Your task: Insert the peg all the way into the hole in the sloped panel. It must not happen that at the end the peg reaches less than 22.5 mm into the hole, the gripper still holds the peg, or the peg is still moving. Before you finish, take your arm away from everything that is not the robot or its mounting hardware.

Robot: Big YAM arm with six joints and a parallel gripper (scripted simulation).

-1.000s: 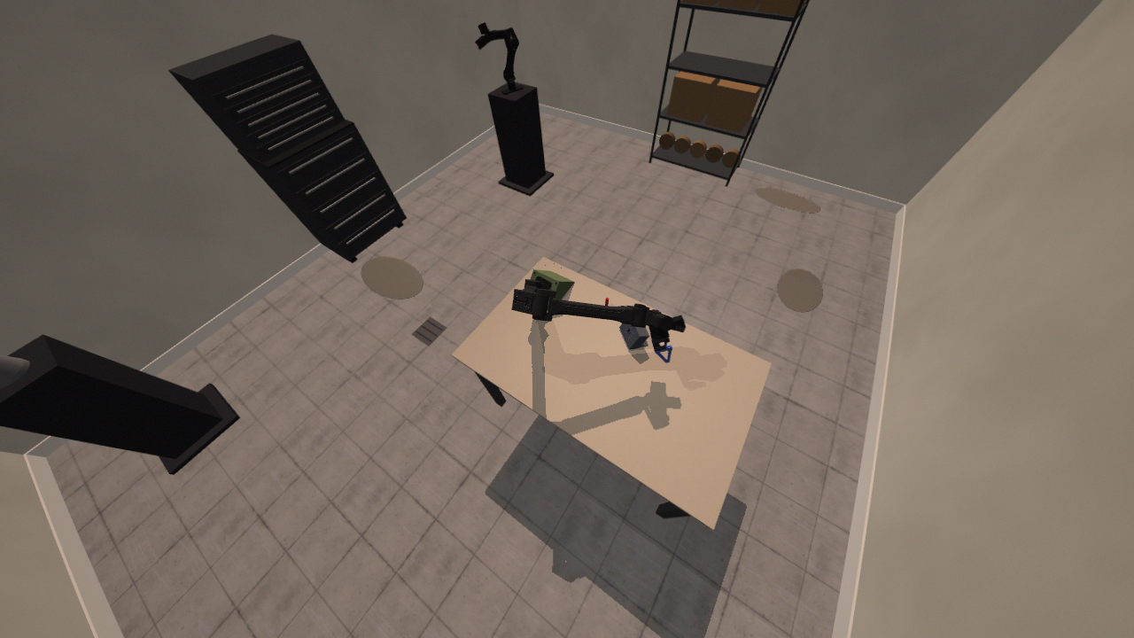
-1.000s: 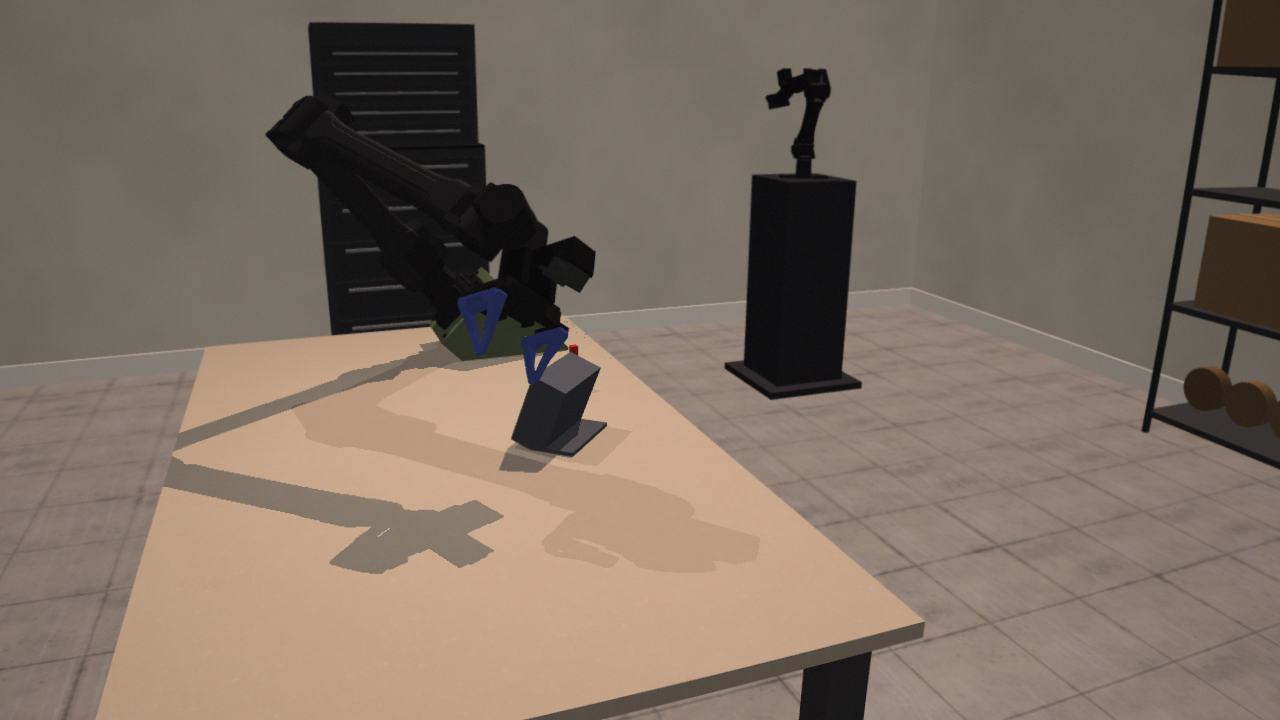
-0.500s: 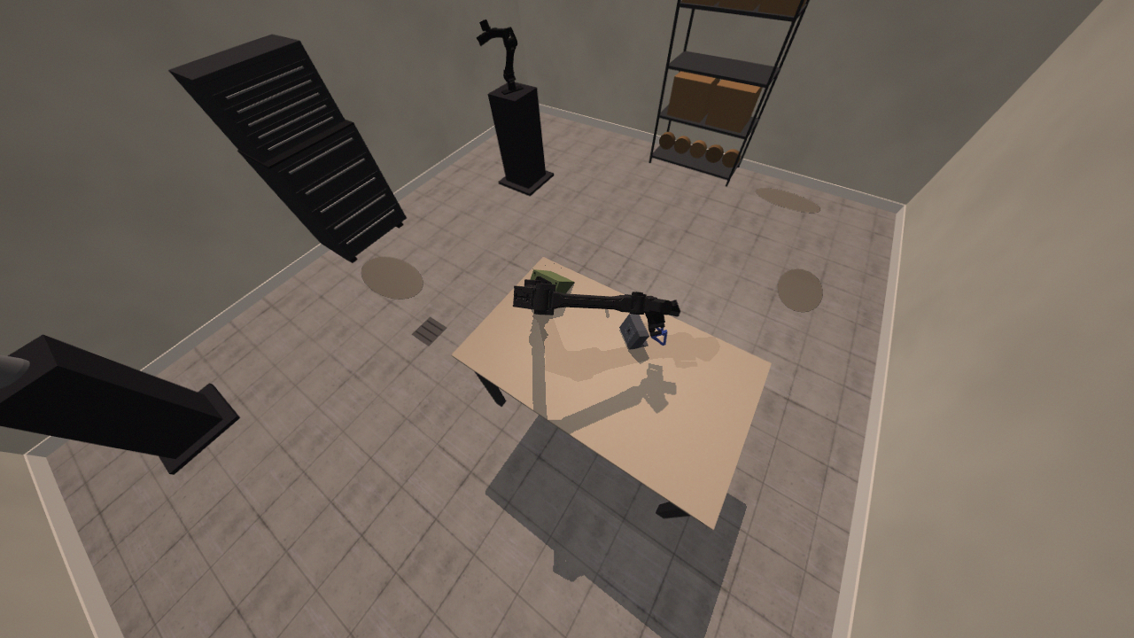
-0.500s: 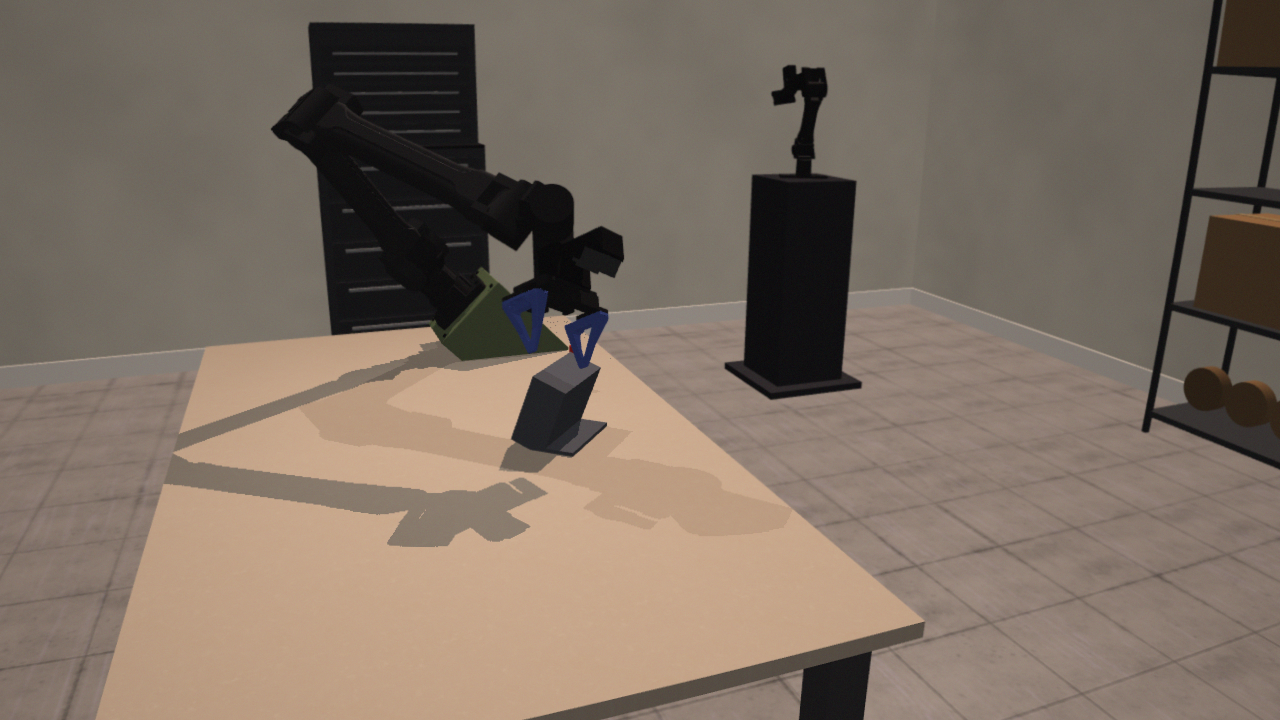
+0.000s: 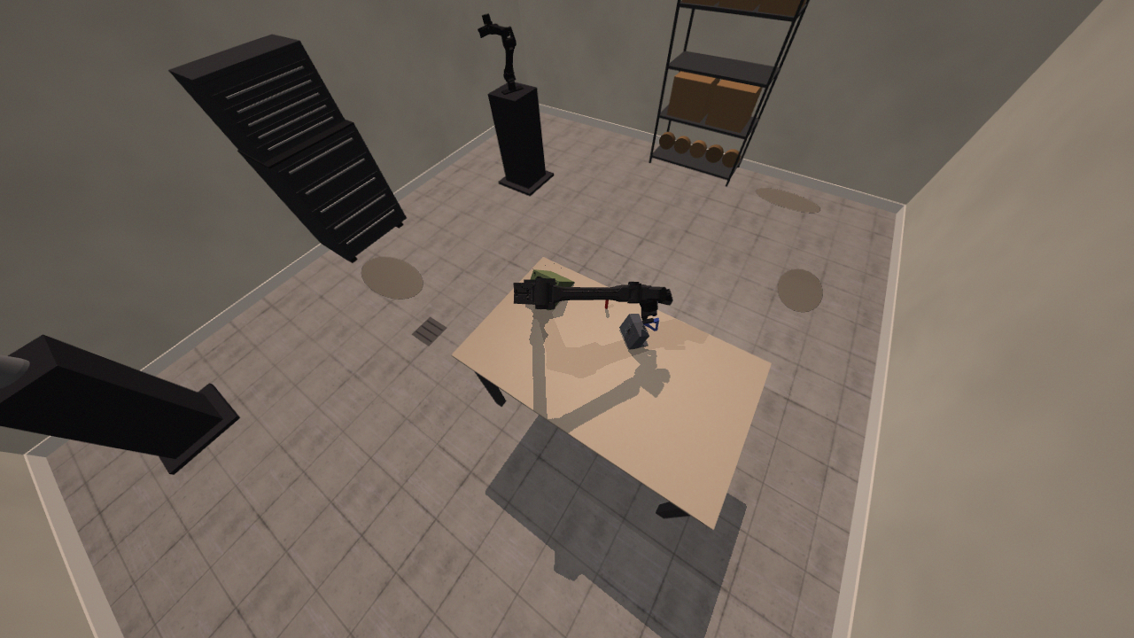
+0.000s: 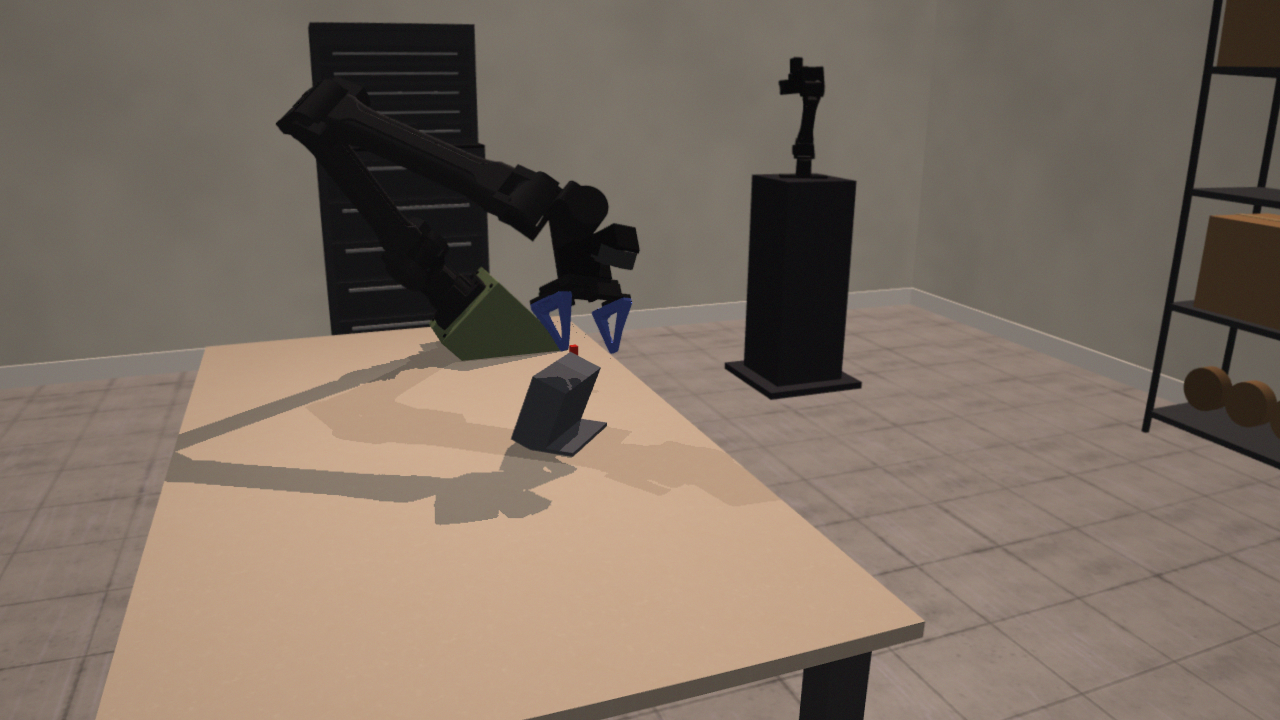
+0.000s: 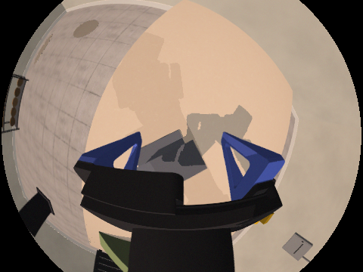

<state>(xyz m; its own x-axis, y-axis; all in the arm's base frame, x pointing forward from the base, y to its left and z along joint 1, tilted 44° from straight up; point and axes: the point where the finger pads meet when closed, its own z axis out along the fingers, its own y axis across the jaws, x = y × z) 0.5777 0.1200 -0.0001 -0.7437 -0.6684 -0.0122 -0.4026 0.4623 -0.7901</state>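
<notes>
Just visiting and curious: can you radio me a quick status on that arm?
Gripper open, empty, above the sloped panel. Red peg on the table behind the panel, not picked up. Nothing visible in the way.

Single matte-black robot arm (image 6: 420, 161) — long boxy links joined by rounded, bulkier joint housings; no markings or cables readable at this resolution. The arm rises from an olive-green wedge-shaped base block (image 6: 494, 320). Wrist ends in a wide black crossbar housing (image 7: 177, 196) with a curved front edge. Parallel gripper (image 6: 583, 322) carries two dark-blue triangular fingers — each an open frame with a triangular cut-out, tapering to a point.
</notes>
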